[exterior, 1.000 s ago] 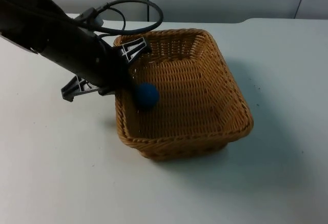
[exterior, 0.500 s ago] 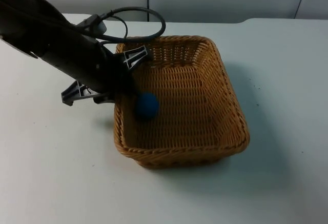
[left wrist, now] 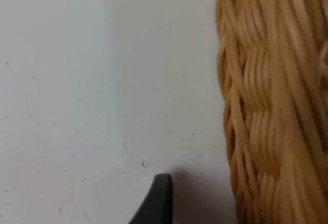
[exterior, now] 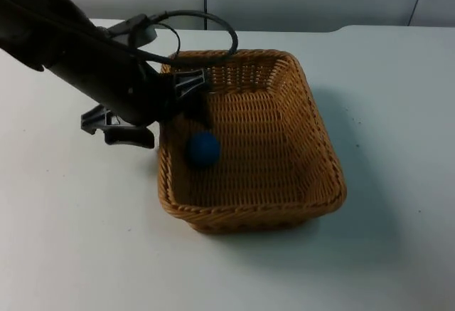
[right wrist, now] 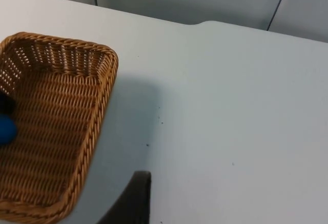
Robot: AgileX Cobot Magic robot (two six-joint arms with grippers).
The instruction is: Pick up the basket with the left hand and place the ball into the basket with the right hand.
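Wicker basket now sits flat on the worktop, blue ball inside; the left gripper has spread its fingers astride the near wall, releasing it.

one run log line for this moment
ball: in basket | basket: on table | left tool: open, straddling basket's left rim | right arm: waiting

Even, soft overhead light is cast on the table. A diffuse shadow is thrown right of the basket in the top view. The basket weave is rendered blurred in the left wrist view.
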